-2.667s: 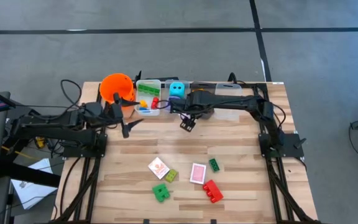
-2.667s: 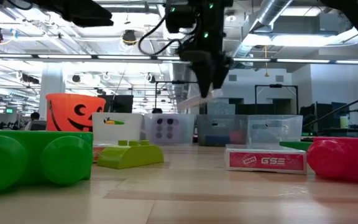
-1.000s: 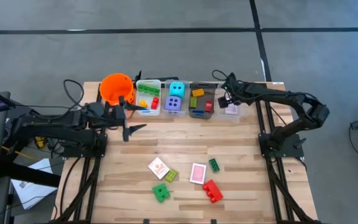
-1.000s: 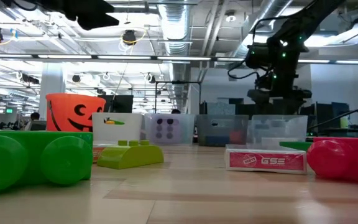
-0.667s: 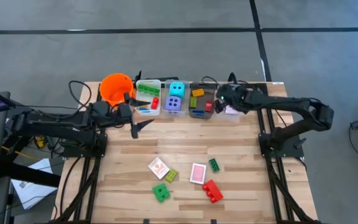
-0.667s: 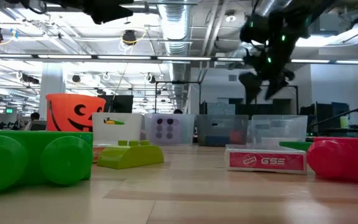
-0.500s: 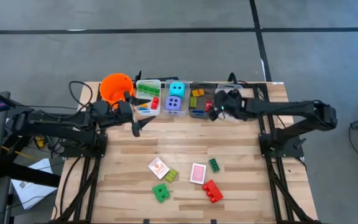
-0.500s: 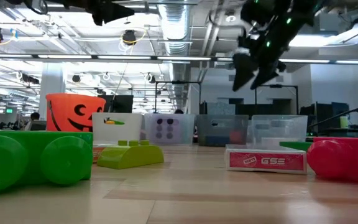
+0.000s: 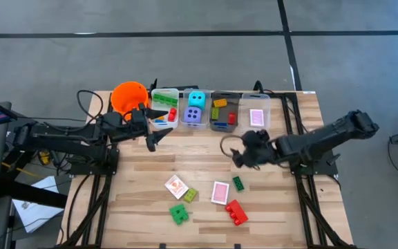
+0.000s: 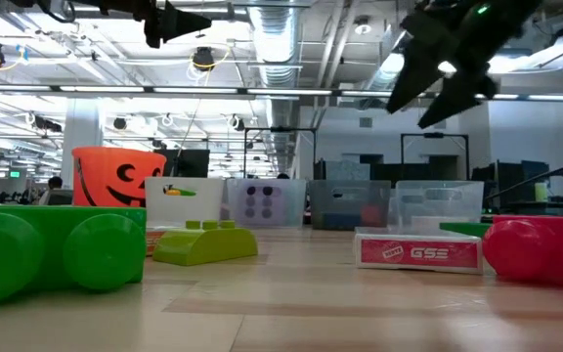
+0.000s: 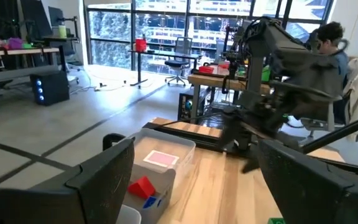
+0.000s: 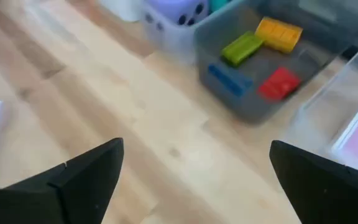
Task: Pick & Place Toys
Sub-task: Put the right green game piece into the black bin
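We see the wooden table (image 9: pixel 268 207) with the orange bucket (image 9: pixel 128 96) and a row of clear bins (image 9: pixel 213 111) along its far edge; the rightmost bin holds a pink card (image 9: pixel 256 117). The loose toys (image 9: pixel 206 197) lie near the front edge: cards, green bricks and a red brick (image 9: pixel 236 212). Nothing blocks them. The right gripper (image 9: pixel 239 153), jaws spread wide and empty, has moved from the bins toward the toys. The left gripper (image 9: pixel 156 137), jaws wide, hovers before the bucket, having barely moved.
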Robot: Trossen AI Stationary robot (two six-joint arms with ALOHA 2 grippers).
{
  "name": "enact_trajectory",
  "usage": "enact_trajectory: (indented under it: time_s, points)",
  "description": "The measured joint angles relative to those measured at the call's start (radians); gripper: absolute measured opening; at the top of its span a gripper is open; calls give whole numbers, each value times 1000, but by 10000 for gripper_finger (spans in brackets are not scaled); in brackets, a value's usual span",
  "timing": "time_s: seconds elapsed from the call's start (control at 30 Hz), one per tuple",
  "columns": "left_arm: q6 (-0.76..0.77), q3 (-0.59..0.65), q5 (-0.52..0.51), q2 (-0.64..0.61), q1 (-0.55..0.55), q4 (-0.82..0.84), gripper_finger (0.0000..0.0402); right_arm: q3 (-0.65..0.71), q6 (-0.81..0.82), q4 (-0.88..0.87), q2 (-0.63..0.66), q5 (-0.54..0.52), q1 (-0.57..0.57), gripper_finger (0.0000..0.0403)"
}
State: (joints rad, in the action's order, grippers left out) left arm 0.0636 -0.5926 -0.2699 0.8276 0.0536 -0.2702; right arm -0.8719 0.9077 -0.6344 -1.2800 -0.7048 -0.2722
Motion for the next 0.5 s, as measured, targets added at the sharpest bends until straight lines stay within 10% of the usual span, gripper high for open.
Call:
enact_trajectory:
  time_s: [0.5]
  points:
    - [1,0,0,0,0,0,332,31,537,-26,-130,-187,-368,397]
